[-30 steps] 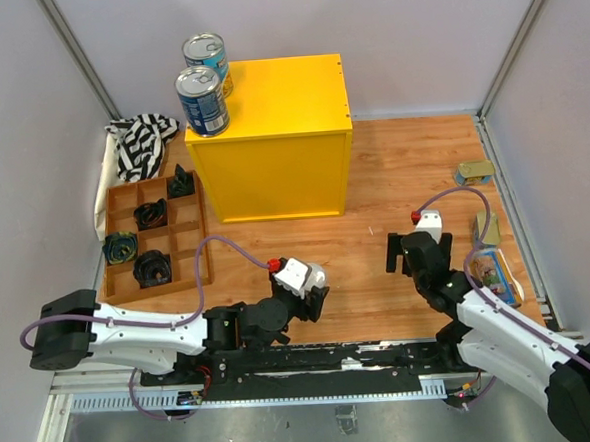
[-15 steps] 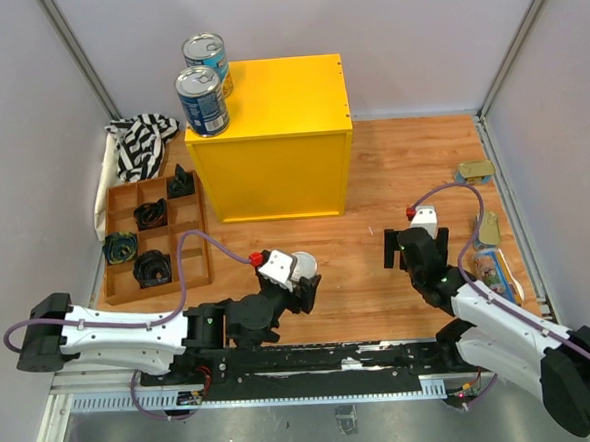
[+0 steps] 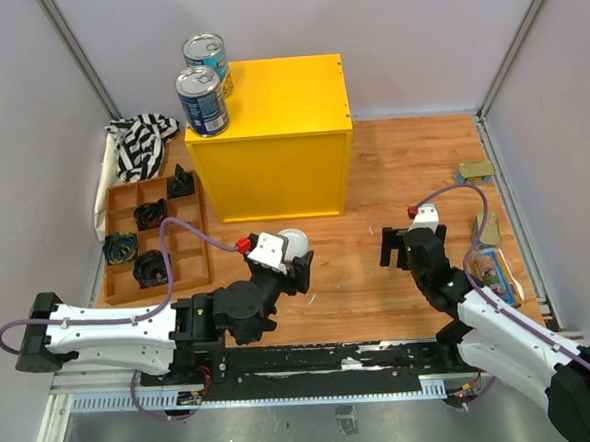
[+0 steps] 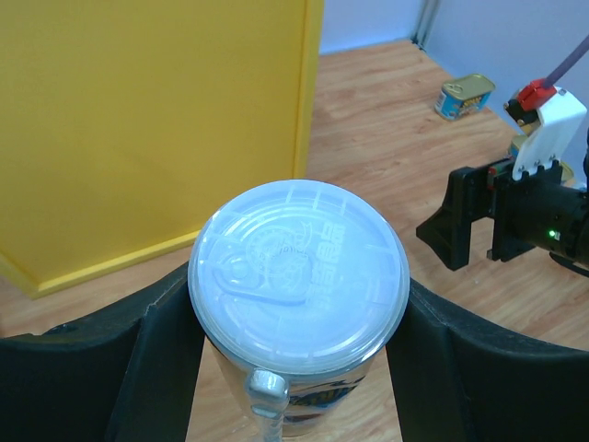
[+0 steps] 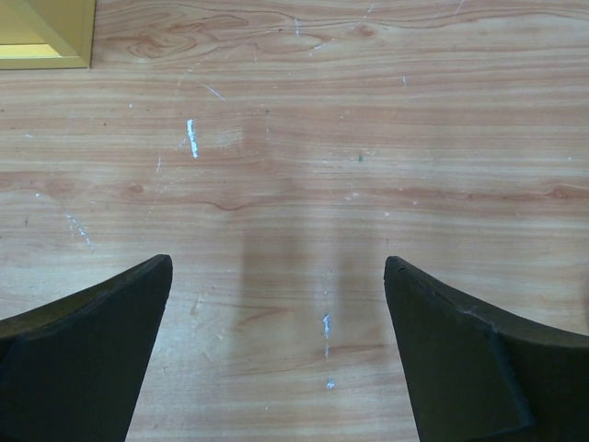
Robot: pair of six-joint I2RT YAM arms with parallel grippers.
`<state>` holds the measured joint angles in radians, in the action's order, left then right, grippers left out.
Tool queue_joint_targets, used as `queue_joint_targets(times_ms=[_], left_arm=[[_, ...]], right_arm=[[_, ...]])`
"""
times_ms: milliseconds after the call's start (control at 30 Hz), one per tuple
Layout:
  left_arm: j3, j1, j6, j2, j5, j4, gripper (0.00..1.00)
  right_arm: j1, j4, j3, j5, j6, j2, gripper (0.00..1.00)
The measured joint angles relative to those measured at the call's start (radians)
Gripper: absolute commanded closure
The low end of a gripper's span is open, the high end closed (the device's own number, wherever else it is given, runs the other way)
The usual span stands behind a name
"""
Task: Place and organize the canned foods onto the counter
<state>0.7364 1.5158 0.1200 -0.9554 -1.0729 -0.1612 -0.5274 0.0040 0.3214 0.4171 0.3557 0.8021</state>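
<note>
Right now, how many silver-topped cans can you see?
2. The front can stands on the yellow cabinet's front-left corner; the back can is right behind it, at the left edge.

Counter (image 3: pixel 280 132): bright yellow, plain. Front can (image 3: pixel 203 101) and rear can (image 3: pixel 207 58): blue labels, silver tops. Slim can (image 4: pixel 298 276): I read a white lid, faintly embossed. Cloth (image 3: pixel 142 142): black-and-white stripes. Tray (image 3: pixel 203 237): brown wood. Tin (image 4: pixel 465 96): gold lid, blue side. Table (image 3: pixel 402 174): I note reddish-brown wood grain. Walls (image 3: pixel 414 33): pale grey
</note>
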Motion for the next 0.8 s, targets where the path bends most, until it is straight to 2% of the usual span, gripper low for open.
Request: queue_joint_targets(times_ms=[500,800], left_arm=[[0.176,-0.002,-0.15,-0.018,-0.086,0.037,1.0],[0.304,-0.054,-0.231,-0.018,-0.105,0.045,1.0]], right_arm=[[0.0,0.025,0.0,-0.051,0.0,0.056,0.02],[0.0,0.026,0.0,-0.051,0.0,0.042,0.02]])
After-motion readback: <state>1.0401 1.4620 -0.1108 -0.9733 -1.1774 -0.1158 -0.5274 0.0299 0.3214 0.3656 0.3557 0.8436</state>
